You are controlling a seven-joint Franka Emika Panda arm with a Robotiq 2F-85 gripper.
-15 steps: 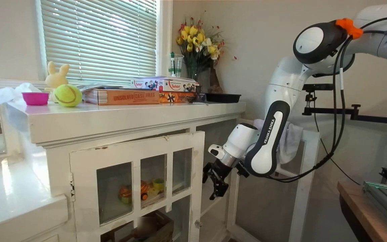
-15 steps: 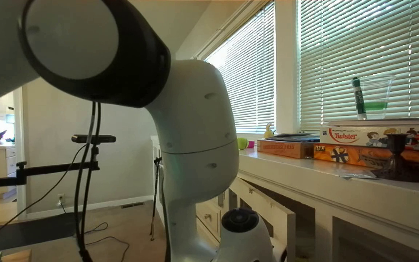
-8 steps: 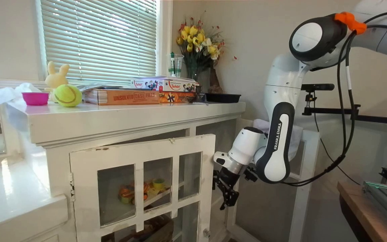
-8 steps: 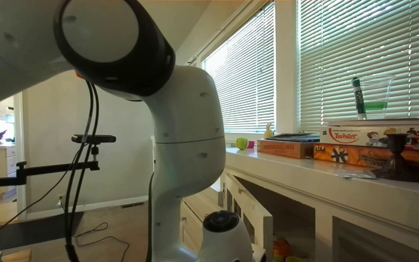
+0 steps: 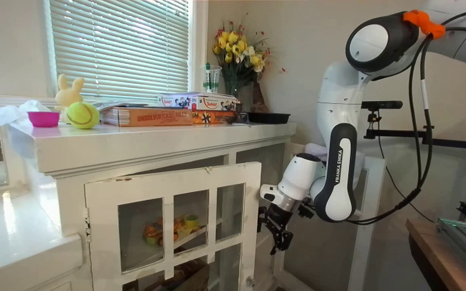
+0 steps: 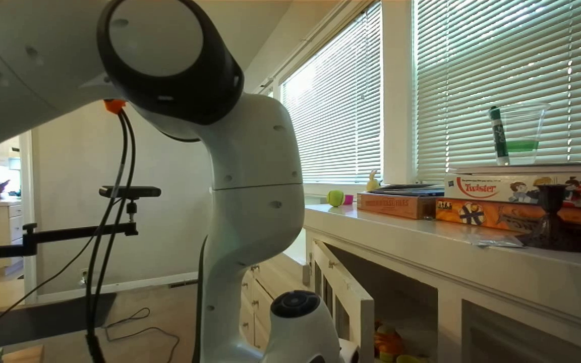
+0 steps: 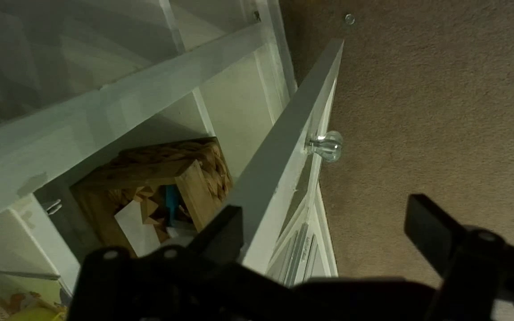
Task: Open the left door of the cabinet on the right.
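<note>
One hand (image 7: 325, 218), one tennis ball (image 5: 82, 114)

I see a tennis ball (image 5: 83, 115) just beside a pink bowl (image 5: 43, 119), a yellow rabbit figure (image 5: 68, 97) behind the ball. A Twister box (image 6: 505, 189) lies on an orange game box (image 6: 500, 214), a dark candlestick (image 6: 551, 222) upright in front. My wrist view shows a woven basket (image 7: 196, 189).
</note>
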